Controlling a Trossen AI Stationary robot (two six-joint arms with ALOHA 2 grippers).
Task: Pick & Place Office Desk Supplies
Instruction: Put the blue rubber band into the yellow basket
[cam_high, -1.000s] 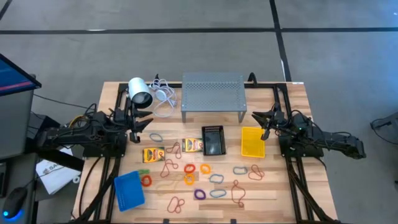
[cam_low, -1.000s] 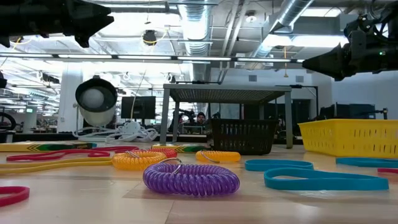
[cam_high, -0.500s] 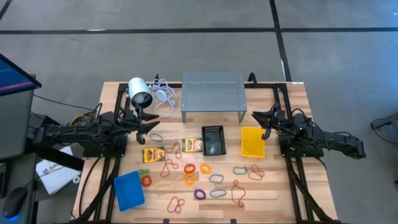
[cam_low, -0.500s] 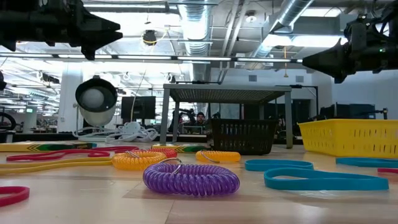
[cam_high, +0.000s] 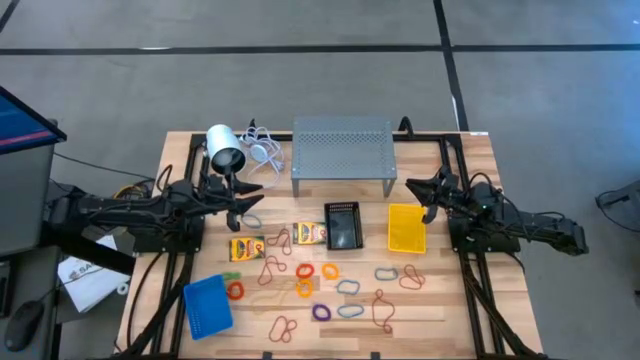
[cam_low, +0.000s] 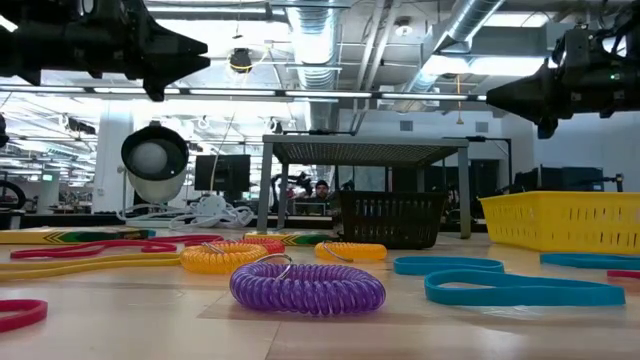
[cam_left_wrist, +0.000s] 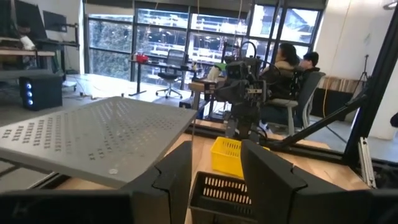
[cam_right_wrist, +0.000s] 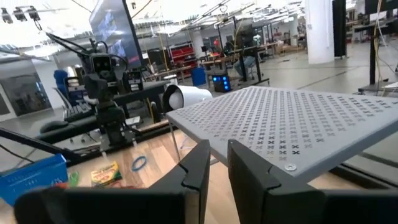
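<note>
High view shows the left gripper (cam_high: 250, 190) partly spread and empty above the table's left side near the white cylinder (cam_high: 225, 148), the right gripper (cam_high: 413, 186) nearly pressed together and empty beside the yellow bin (cam_high: 406, 228), rubber-band loops (cam_high: 330, 271) scattered toward the front edge.

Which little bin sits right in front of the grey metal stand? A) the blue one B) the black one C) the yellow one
B: the black bin sits just in front of the grey metal stand, while the yellow bin is off to its side and the blue bin lies by the table's near corner.
</note>
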